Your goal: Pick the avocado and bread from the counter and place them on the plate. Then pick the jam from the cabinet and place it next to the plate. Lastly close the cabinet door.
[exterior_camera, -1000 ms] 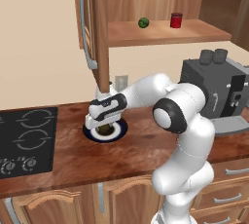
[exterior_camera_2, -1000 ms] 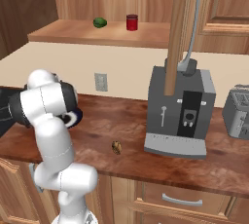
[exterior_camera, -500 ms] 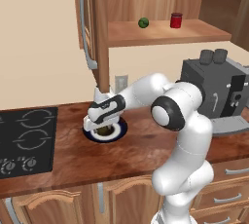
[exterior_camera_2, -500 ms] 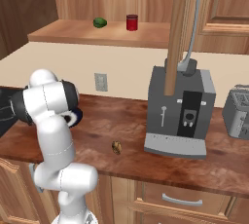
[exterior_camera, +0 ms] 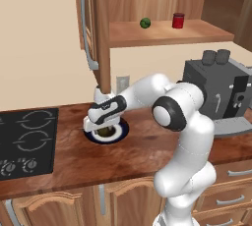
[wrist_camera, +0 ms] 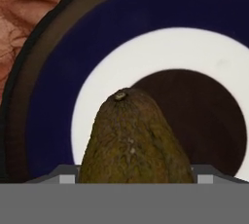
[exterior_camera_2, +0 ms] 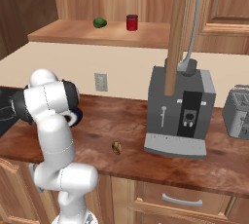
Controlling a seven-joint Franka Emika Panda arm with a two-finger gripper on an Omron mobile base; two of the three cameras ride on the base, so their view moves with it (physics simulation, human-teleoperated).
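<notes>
The avocado [wrist_camera: 136, 140], a pebbly, firm-looking olive oval, sits pinched between the gripper [exterior_camera: 101, 127] fingers right over the plate [wrist_camera: 53, 72], whose glossy blue rim rings a white band around a dark brown centre. It probably handles light and slightly yielding, best held across its broad belly. The bread [exterior_camera_2: 116, 147] lies apart on the polished wood counter [exterior_camera_2: 121, 130].

arm [exterior_camera: 184, 136]: showing glossy white rounded shells, segment after segment, looking smooth and plastic
joints: showing as dark grey to black rings between the white shells; one large round dark-rimmed cap is sitting at the elbow
hand [exterior_camera: 104, 113]: wearing a white casing with a black band across it
base: rising as a white bulbous column in front of the lower cupboards
markings: appearing plain; any screws or cables are too small to tell
</notes>
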